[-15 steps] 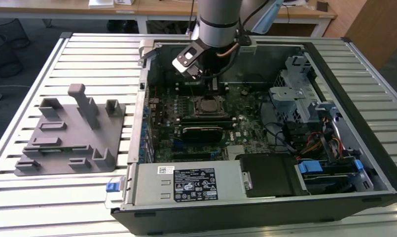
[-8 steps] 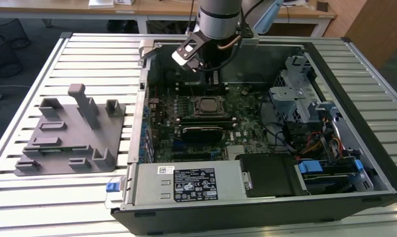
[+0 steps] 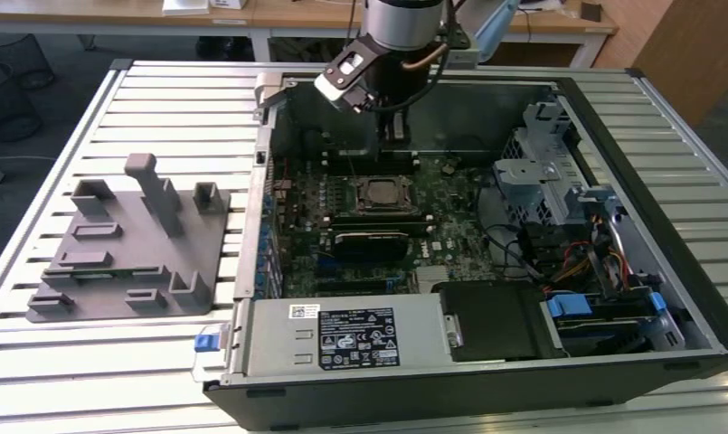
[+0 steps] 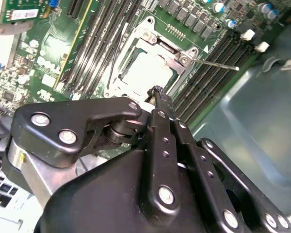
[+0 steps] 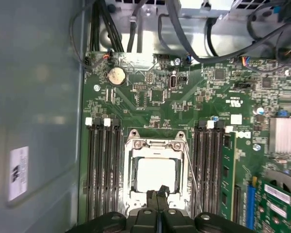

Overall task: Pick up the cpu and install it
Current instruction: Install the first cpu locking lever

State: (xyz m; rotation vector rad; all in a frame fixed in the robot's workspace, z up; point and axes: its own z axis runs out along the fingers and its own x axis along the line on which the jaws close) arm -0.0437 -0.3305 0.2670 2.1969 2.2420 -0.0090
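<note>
Check the fingers (image 5: 152, 198) first: in both wrist views they are pressed together tip to tip, with only a thin seam between them and nothing clamped in that seam. The gripper (image 5: 158, 190) hangs tip-down over the board and touches no component.

Directly below the fingertips, you find the cpu (image 5: 156, 174). It lies flat in its socket, pale silver top facing up, clear of the fingertips. In the first wrist view the tips overlap one edge of the chip.

Around the cpu runs the metal socket frame (image 5: 157, 144), lying over the chip's edges (you cannot tell from these views whether it is latched). Just beside the frame, a thin metal lever (image 4: 216, 64) runs along one side of it.

Outward from the fingers on either flank of the socket, note the banks of long black memory slots (image 5: 103, 165). All of these sit on the green motherboard (image 5: 150, 104). A round coin cell (image 5: 117, 75) is mounted farther out, well apart from the fingertips.

The board lies inside the open computer case (image 3: 485, 108). At the case edge far from the fingers sits a grey box (image 3: 339, 336) with a black-and-white label. Outside the case, on the slatted table (image 3: 158, 108), a grey fixture plate (image 3: 135, 249) rests well away from the gripper.
</note>
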